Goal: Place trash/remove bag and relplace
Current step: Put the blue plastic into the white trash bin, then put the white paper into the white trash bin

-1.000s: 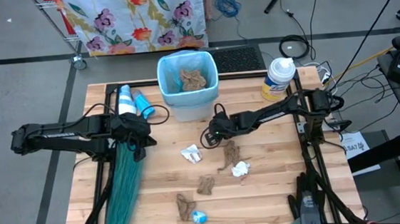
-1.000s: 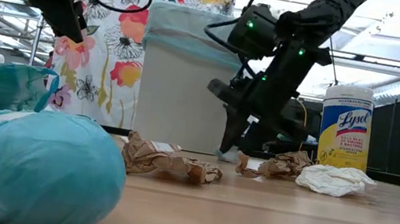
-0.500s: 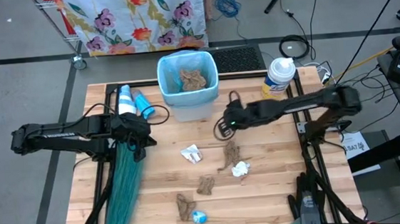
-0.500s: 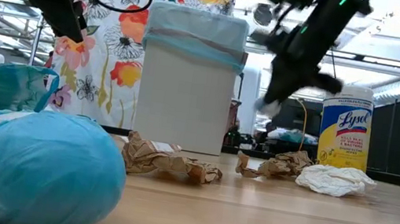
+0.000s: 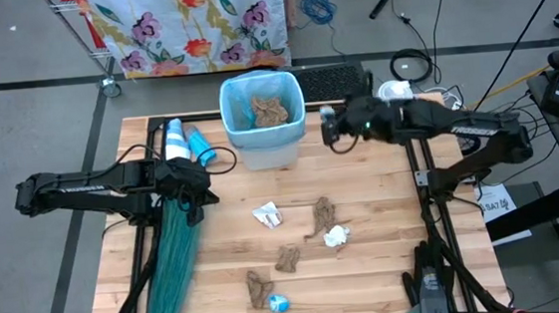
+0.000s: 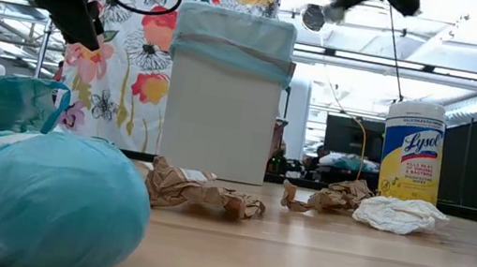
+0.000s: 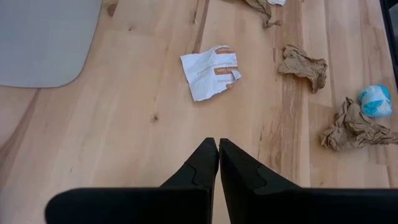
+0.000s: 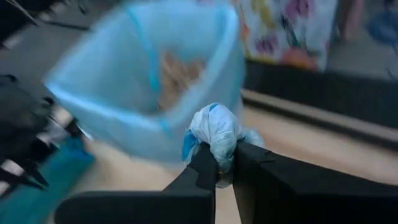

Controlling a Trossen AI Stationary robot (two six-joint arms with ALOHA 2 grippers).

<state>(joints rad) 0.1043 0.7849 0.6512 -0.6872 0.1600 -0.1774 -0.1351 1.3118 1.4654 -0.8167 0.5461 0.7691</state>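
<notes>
Right gripper (image 8: pixel 225 163): pinching blue-white wad (image 8: pixel 214 132) beside lined bin (image 5: pixel 263 118) | Left gripper (image 7: pixel 218 149): fingers together, empty, above table (image 7: pixel 124 143)

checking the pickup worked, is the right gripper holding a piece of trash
Yes, in the right wrist view the right gripper is shut on a white and blue wad, near the lined bin.

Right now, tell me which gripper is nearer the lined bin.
The right. The right gripper hangs just beside the bin, fingers shut on a white-and-blue wad. The left gripper sits farther off, over the table toward the bin's other side, near the teal bag.
</notes>
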